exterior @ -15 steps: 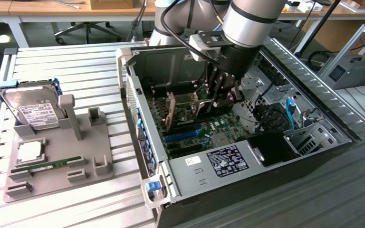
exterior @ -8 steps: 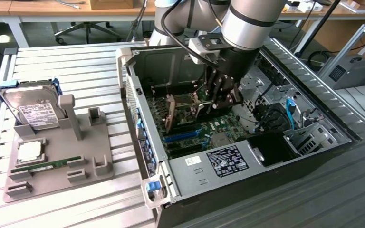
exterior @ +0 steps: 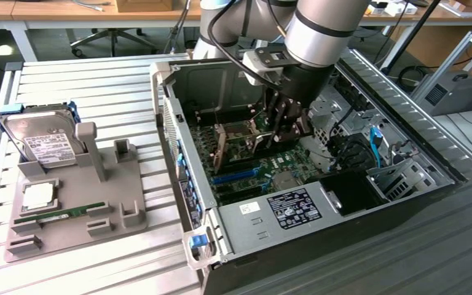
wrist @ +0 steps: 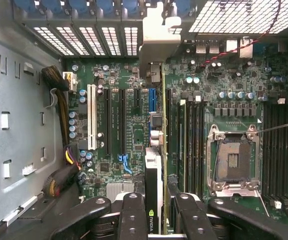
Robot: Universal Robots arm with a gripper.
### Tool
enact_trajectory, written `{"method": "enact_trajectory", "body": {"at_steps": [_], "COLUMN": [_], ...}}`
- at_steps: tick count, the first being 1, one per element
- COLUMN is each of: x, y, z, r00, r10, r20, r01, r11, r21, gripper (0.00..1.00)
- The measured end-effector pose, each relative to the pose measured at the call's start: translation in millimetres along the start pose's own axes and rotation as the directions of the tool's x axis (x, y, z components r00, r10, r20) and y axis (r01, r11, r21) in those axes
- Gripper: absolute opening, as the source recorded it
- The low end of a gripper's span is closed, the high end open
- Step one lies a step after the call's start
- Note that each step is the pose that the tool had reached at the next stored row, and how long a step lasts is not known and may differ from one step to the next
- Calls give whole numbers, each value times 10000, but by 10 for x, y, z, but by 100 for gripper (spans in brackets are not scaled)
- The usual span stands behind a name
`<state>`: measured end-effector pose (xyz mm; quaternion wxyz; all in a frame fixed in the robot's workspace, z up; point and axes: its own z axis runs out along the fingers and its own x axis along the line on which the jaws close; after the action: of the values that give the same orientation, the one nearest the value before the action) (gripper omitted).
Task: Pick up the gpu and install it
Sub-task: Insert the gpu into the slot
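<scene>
One card was in hand. Outside the computer case (exterior: 188, 153), to its left in the exterior view, a grey fixture (exterior: 72, 184) carried the hard drive (exterior: 43, 144) and the memory stick (exterior: 59, 213), both well apart from the arm.

Inside the case, the gripper (exterior: 284, 132) stood upright over the motherboard (exterior: 289, 166). Its jaws were drawn narrow and clamped on the gpu (wrist: 153, 170). In the wrist view the card hung on edge between the fingers (wrist: 134, 210), green board beside black cooler. Its silver bracket (wrist: 156, 42) reached toward the case's slotted rear wall (wrist: 84, 37). It ran parallel to the long expansion slots (wrist: 106, 120), between them and the CPU socket (wrist: 232, 160). Whether its contact edge had entered a slot could not be told.

Judged from this, a good seating required the card's edge to be held truly parallel to its slot and the bracket lined up with a rear opening of the case. The push should be straight down, without tilt. A skewed card would likely jam on the slot lip or foul the neighbouring memory slots.
</scene>
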<state>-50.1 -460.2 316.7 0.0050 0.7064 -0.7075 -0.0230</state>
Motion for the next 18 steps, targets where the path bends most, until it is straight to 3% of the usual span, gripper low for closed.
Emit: {"method": "enact_trajectory", "body": {"at_steps": [4,9,18], "x": [-11,-12,-10], "y": [11,32,57], "z": [5,31,102], "r00": [10000,10000,9998], "r10": [-2,-25,-166], "r20": [6,54,69], "r01": [2,25,166], "r11": [10000,10000,9999], "r21": [0,2,32], "gripper": [27,27,27]}}
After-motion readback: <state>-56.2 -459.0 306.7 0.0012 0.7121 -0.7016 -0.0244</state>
